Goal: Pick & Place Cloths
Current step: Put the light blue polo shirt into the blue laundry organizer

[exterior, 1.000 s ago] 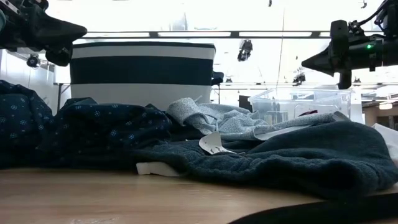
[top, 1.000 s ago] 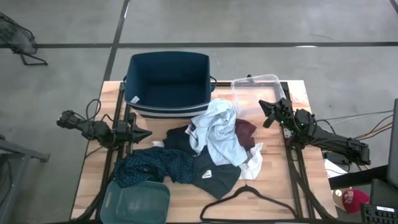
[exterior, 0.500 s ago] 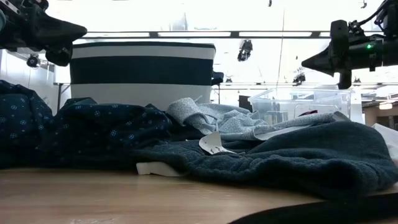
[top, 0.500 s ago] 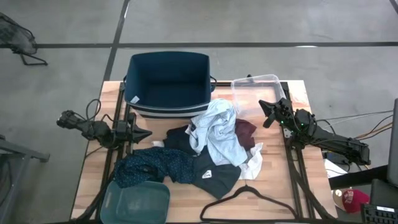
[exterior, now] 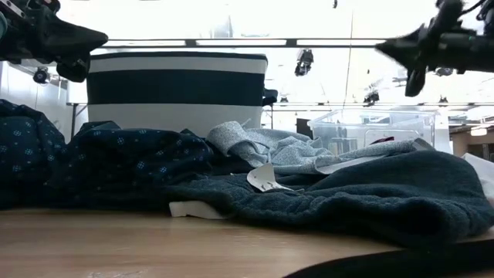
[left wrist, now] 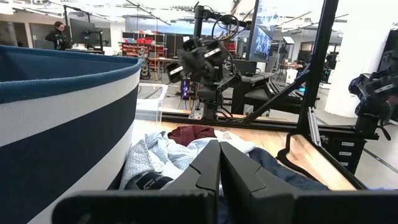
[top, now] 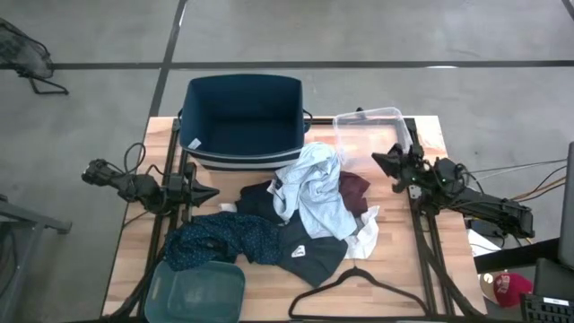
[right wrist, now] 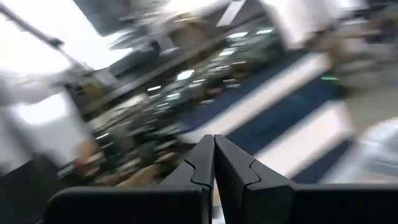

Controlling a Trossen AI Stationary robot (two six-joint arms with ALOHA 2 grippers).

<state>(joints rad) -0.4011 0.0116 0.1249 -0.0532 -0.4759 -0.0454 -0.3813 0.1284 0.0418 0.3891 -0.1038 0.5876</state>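
The cloths [top: 300,215] lie in one loose heap in the middle of the frame in the high view, on the wooden table [top: 404,269], just below the navy tub [top: 242,117]. A light blue-grey shirt [top: 314,193] is crumpled on top, a maroon piece [top: 356,188] shows at its right, a navy dotted piece [top: 215,240] spreads to the lower left, and a dark piece with a small white label [top: 299,252] lies below. I cannot read any writing on it. The left gripper [top: 208,191] is at the left of the heap, fingers pressed together and holding nothing, pointing right. The right gripper [top: 377,159] is at the right, near the clear tub [top: 372,130], also closed and empty, pointing left.
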